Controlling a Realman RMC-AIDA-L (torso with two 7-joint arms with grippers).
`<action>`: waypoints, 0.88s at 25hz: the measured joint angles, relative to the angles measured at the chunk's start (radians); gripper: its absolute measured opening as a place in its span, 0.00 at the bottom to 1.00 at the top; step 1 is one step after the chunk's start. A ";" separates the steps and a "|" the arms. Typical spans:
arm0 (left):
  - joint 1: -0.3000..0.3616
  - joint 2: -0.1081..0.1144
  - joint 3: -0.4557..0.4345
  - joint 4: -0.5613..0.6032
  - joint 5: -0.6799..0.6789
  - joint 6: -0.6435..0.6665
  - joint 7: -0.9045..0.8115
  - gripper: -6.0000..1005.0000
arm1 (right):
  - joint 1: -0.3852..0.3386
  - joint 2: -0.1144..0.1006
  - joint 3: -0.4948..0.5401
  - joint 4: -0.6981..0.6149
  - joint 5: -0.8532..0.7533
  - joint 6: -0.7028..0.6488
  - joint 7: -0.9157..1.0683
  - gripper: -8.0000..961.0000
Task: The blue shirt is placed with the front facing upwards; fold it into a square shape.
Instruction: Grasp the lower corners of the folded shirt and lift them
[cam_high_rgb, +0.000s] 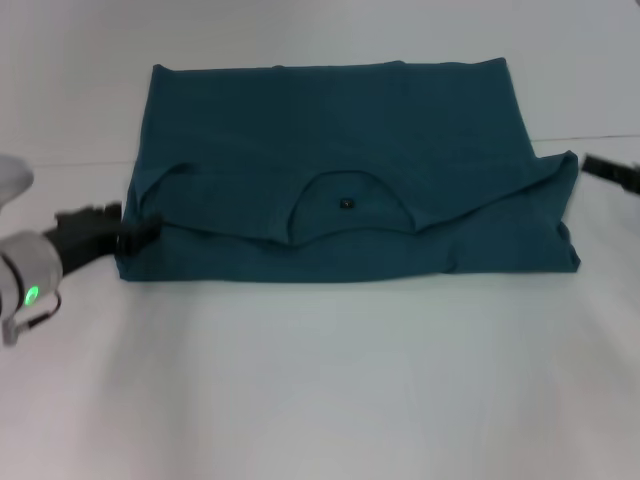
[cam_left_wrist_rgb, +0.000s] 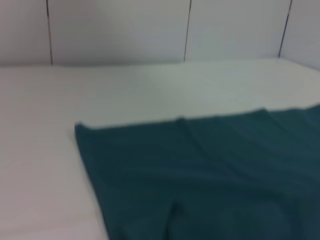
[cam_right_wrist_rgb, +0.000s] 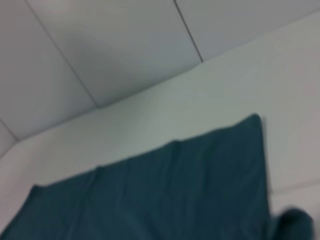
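Observation:
The blue shirt (cam_high_rgb: 330, 150) lies on the white table as a wide rectangle, its lower part doubled over. The neckline arc with a small dark label (cam_high_rgb: 347, 204) shows near the middle of the front fold. No lettering shows. My left gripper (cam_high_rgb: 138, 233) is low at the shirt's left front corner, its dark tip above the cloth edge. At the right side, my right gripper (cam_high_rgb: 603, 170) hovers just off the shirt's right corner, a small gap away. Each wrist view shows the blue shirt (cam_left_wrist_rgb: 210, 175) (cam_right_wrist_rgb: 165, 200), the table and the wall, not the fingers.
The white table (cam_high_rgb: 320, 390) stretches wide in front of the shirt and to both sides. Behind it, a pale panelled wall (cam_left_wrist_rgb: 120, 30) rises at the table's far edge.

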 joint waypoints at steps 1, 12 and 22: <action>0.027 -0.001 0.031 0.015 0.000 -0.001 -0.035 0.45 | -0.016 0.002 -0.001 -0.003 0.001 -0.010 -0.010 0.71; 0.052 0.005 0.058 -0.026 0.004 -0.017 -0.067 0.61 | -0.078 0.023 -0.007 -0.003 0.000 -0.044 -0.041 0.74; 0.034 0.007 0.102 -0.049 0.025 -0.040 -0.052 0.55 | -0.071 -0.008 -0.052 -0.046 -0.037 -0.129 0.025 0.74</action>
